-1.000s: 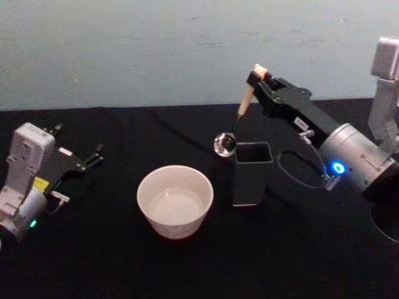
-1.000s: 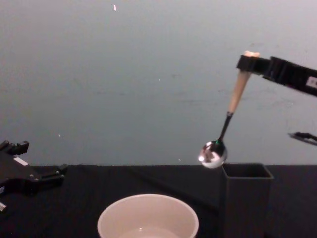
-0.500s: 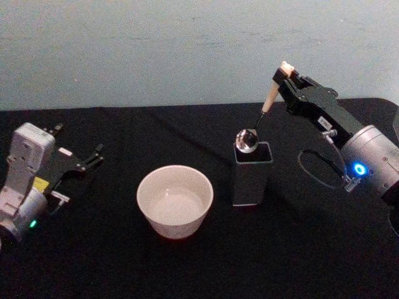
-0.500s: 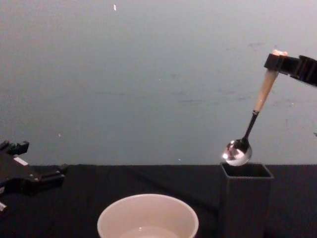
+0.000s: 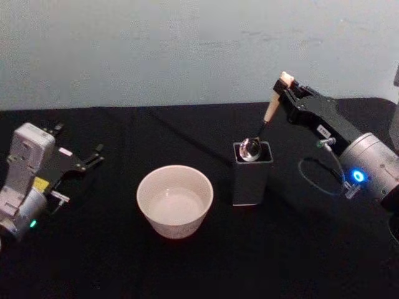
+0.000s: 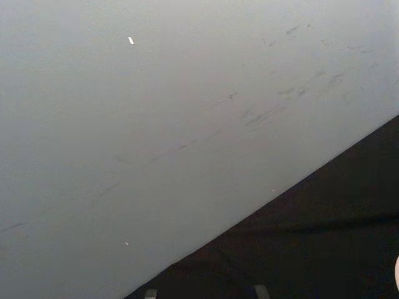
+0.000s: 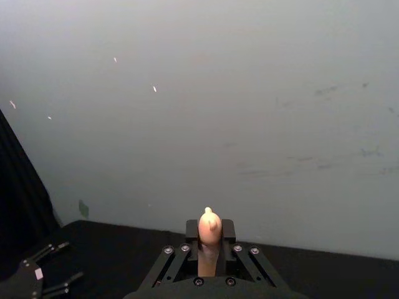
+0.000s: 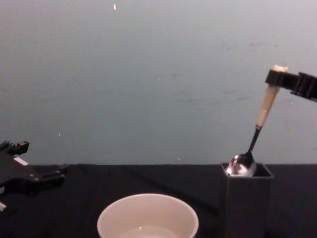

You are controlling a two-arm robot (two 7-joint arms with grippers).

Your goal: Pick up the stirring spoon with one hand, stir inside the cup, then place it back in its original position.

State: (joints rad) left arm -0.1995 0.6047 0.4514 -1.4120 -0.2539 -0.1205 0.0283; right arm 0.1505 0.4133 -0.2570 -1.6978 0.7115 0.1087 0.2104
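Stirring spoon [image 5: 269,113] work here is at the holder, not the cup, so I judge this the put-away step, though a lift-out would look the same

Far left, the left gripper [image 5: 93,156] lies parked low over the black bench [image 5: 124,261], fingers apart and holding nothing, well away from everything. Next comes the cup [image 5: 177,229], standing upright on the bench with nothing in or over it. Just beside it stands the dark holder [image 5: 249,184], upright and open at the top.

In the chest view the spoon [image 8: 266,106] has its shiny bowl right at the holder's [image 8: 245,203] mouth, partly sunk below the rim and nearer the cup-side wall. Its long axis runs steeply upright but leaning: bowl down and toward the robot's left, bear head up and toward the right. The right gripper [image 5: 288,87] is clamped on the very top of the handle, and its wrist view shows the bear head poking out between the fingers [image 7: 234,249].

If this is the return, the next move calls for lowering along the spoon's own line until the bowl bottoms out, keeping it off the near wall so the holder is not tipped. Only then should the fingers part and the gripper rise clear
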